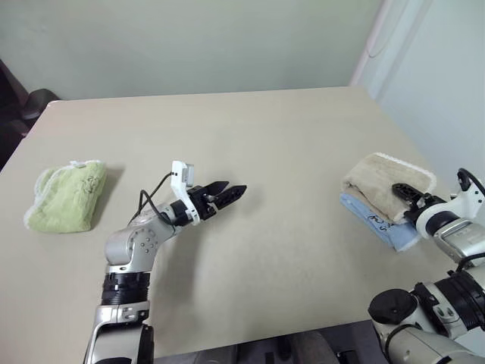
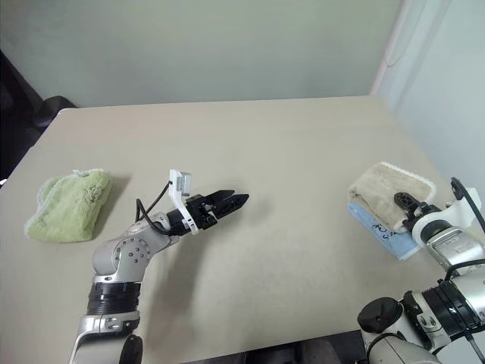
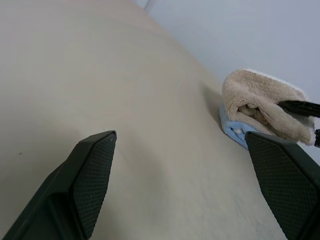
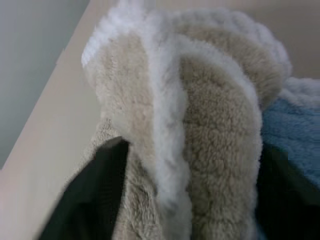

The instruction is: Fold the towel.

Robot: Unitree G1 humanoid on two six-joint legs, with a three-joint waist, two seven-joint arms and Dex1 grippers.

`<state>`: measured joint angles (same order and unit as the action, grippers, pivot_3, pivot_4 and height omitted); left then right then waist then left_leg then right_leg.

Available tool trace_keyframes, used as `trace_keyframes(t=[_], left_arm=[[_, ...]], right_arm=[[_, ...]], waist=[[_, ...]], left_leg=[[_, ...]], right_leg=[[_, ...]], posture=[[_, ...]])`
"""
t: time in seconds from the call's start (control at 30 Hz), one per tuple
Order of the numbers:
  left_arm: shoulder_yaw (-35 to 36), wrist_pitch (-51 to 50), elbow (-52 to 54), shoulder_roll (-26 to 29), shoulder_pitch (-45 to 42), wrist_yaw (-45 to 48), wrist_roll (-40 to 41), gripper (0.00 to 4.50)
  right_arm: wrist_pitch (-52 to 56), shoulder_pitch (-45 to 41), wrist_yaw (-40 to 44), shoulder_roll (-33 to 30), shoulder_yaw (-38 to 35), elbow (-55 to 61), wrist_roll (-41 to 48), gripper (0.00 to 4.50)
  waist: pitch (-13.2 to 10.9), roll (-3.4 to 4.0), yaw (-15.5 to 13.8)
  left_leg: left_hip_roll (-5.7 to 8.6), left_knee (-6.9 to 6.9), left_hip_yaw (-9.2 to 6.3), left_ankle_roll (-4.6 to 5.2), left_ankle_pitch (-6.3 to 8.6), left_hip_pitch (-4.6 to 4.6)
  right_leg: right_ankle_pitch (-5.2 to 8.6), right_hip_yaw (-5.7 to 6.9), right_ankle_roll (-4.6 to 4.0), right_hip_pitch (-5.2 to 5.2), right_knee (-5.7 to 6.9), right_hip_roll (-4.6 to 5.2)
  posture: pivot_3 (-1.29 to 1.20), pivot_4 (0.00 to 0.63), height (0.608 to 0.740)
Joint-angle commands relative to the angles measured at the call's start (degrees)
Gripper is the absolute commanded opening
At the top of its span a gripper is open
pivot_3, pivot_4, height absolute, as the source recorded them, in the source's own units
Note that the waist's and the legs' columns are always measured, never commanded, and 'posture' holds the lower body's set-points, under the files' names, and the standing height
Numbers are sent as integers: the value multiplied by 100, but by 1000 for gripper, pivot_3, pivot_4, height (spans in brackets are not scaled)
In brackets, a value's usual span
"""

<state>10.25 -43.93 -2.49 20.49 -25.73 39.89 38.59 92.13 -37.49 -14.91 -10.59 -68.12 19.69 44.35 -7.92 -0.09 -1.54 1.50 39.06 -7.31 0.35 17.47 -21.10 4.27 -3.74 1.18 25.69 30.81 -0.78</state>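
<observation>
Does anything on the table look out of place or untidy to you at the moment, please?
Yes: the beige towel lies bunched atop the blue towel near the table's right edge, overhanging it unevenly rather than stacked squarely.

Surface: beige table (image 1: 250, 152).
Left edge: green towel (image 1: 67, 197).
Right edge: blue towel (image 1: 398, 235), beige towel (image 1: 379, 186) stacked atop.

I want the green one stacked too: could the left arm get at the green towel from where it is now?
Probably yes: bare table lies between the open left gripper and the green towel.
</observation>
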Motion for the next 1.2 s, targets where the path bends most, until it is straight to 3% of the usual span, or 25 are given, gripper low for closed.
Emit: trace_keyframes(t=[0.03,0.37,0.57,0.7,0.93,1.2], left_arm=[[-14,160,90,-9,-28,93,21,4500],[4,278,-120,18,-126,190,-13,4500],[216,863,-643,139,-564,89,-279,4500],[48,1746,-1288,620,-908,332,-993,4500],[-31,2806,-1934,1155,-1136,744,-1600,4500],[97,2429,-859,1184,-265,646,-1414,4500]], right_arm=[[37,-51,40,-251,30,344,29,4468],[-885,706,843,-1429,957,737,-275,4468],[-2280,1183,1781,-2383,2358,789,-654,4468],[-3576,1271,3221,-3113,4359,943,-1024,4468],[-4609,744,4449,-2984,5890,290,-1159,4468],[-5117,917,4669,-2631,6437,-8,-1466,4468]], waist=[[0,0,-2],[0,0,-3],[-2,3,26],[-2,0,118],[4,-7,125],[7,-11,4]], left_leg=[[0,0,0,0,0,0],[3,0,0,0,0,-1],[4,1,3,0,0,-3],[1,-3,10,0,0,0],[-9,2,5,3,-9,-3],[36,0,-12,17,1,-4]], right_leg=[[0,0,0,0,0,0],[4,-4,5,-1,0,2],[9,-10,12,0,0,1],[11,-11,15,-1,-1,-5],[14,-4,13,5,-7,-15],[1,-11,-5,-4,-9,18]], posture=[[0,150,740],[0,150,740],[0,150,740],[0,150,740],[0,150,740],[0,150,740]])
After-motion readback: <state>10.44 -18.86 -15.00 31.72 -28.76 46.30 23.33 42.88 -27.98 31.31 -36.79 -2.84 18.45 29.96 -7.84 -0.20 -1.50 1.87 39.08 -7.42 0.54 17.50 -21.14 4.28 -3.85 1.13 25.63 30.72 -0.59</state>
